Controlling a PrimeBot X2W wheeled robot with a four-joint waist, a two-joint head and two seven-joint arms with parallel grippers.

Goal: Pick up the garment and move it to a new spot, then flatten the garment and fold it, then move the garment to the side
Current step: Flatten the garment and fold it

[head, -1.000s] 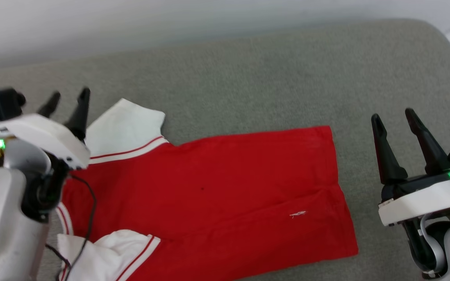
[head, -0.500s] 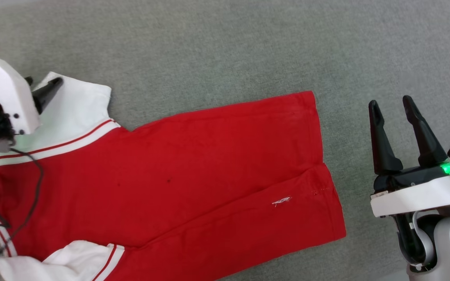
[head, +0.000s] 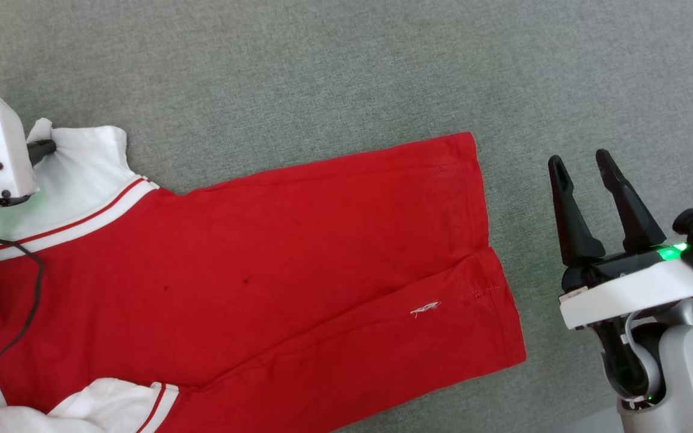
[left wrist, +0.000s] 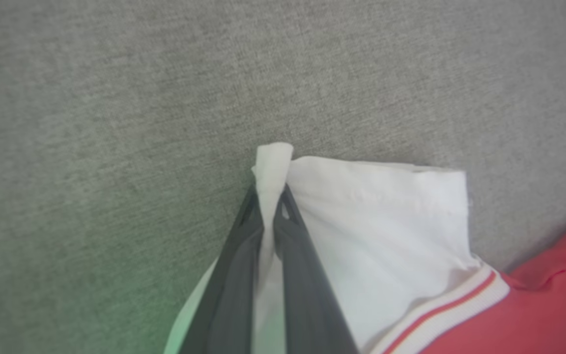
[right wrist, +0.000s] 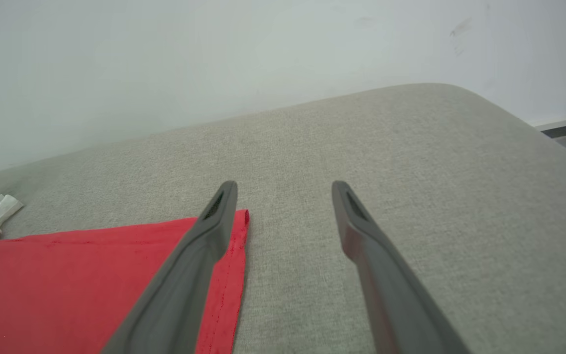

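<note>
The garment, a red jersey with white sleeves and red-and-white bands, lies spread on a grey cushion, its hem toward the right. My left gripper is shut on the outer corner of the far white sleeve, with a tuft of white cloth sticking out past the tips. In the head view that gripper sits at the far left edge, mostly behind its white wrist housing. My right gripper hovers open to the right of the hem, nothing between its fingers, and the right wrist view shows the hem corner beside its left finger.
The grey cushion stretches bare beyond the garment and to the right. A pale wall rises behind it, and the cushion's rounded far-right corner drops off toward a floor strip. A second white sleeve lies bunched at the lower left.
The head camera has tilted down, losing the wall. My left gripper came down onto the far sleeve and closed on its corner, bunching the cloth. The right gripper stayed open beside the hem.
</note>
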